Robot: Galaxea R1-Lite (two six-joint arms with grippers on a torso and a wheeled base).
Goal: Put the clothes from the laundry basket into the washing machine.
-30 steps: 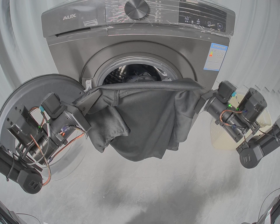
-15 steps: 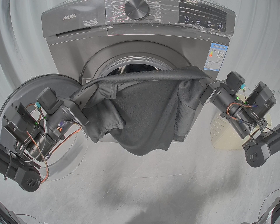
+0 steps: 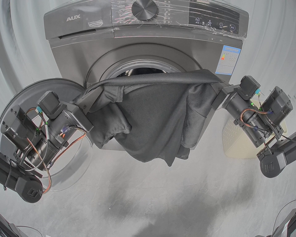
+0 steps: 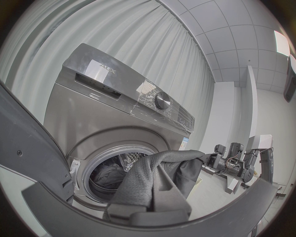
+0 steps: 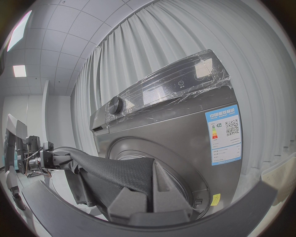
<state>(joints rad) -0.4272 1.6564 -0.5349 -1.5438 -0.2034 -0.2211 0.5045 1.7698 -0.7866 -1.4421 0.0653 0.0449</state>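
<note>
You hold a dark garment (image 3: 154, 123) stretched across the washing machine (image 3: 80, 52) opening.
Left jaws and right jaws each clench one end.

We see a dark grey cloth garment (image 3: 154, 117) of matt, finely pitted knit, soft and creased. The grey front-loading washing machine (image 3: 77, 55) looks like painted metal with a smooth satin sheen. A clear crinkled plastic film (image 3: 185, 14) lies glossy over its dark panel, and its round knob (image 3: 144, 9) has a brushed metallic face. The round machine door (image 3: 27, 92) has a smooth grey rim and a clear glossy window. The left tool (image 3: 91, 98) and right tool (image 3: 218, 89) look like matt dark plastic. The cream laundry basket (image 3: 237, 139) is perforated plastic. The grey floor (image 3: 154, 200) is smooth, mottled and faintly shiny. The pale curtain (image 3: 271, 46) is matt pleated cloth.
</note>
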